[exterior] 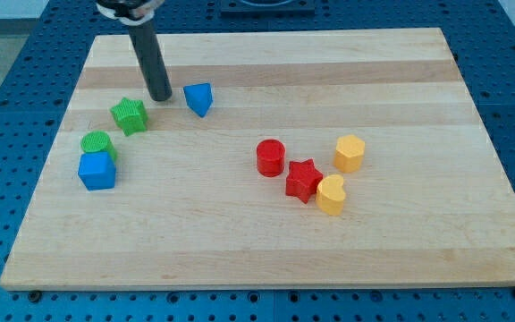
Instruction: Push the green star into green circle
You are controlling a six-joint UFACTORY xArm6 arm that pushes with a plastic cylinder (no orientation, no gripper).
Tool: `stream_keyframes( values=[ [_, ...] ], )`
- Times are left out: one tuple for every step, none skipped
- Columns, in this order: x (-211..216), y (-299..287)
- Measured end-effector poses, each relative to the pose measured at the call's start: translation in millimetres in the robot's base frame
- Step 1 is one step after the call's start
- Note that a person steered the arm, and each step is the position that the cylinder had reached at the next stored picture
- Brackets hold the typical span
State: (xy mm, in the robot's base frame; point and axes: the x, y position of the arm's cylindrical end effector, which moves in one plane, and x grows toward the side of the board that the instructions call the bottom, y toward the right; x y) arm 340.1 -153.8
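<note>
The green star [130, 115] lies on the wooden board at the view's upper left. The green circle [97, 143] sits a short way below and to the left of it, with a small gap between them. My tip [161, 97] rests on the board just above and to the right of the green star, close to it; I cannot tell if it touches. The dark rod rises from the tip to the view's top edge.
A blue cube [97, 170] touches the green circle from below. A blue triangle-like block [199, 98] lies right of my tip. A red circle [270, 157], red star [303, 180], yellow heart [331, 194] and yellow hexagon [350, 153] cluster at centre right.
</note>
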Motion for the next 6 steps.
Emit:
stream_keyframes(
  values=[
    [0.3,-2.5],
    [6.9,-12.6],
    [7.9,-12.6],
    [7.9,-12.8],
    [7.9,-18.6],
    [7.9,-23.3]
  ],
)
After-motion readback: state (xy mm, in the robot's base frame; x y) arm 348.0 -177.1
